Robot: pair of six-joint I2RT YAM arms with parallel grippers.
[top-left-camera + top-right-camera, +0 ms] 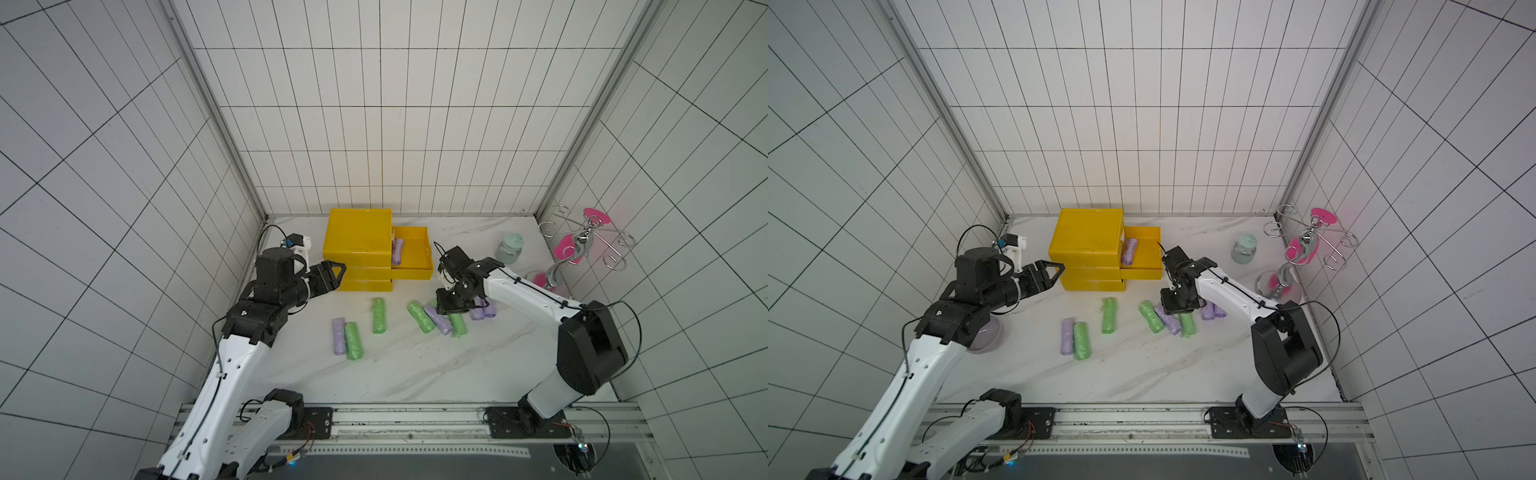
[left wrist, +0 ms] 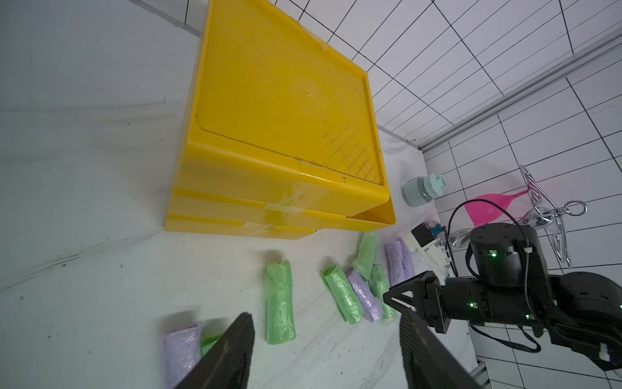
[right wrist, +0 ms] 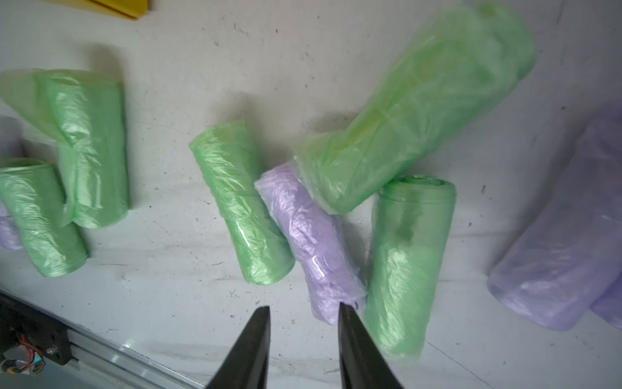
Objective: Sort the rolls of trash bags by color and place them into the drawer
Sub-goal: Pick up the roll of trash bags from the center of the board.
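A yellow drawer unit stands at the back, its middle drawer pulled out with one purple roll inside. On the table lie green rolls and purple rolls. My right gripper points down over the middle cluster. In the right wrist view it is open and empty, one fingertip beside the end of a purple roll that lies between two green ones. My left gripper hovers open and empty by the unit's front left corner.
A pale mint jar stands right of the drawer. A chrome rack with pink glasses fills the back right corner. A lavender bowl sits under my left arm. Two more purple rolls lie under my right wrist.
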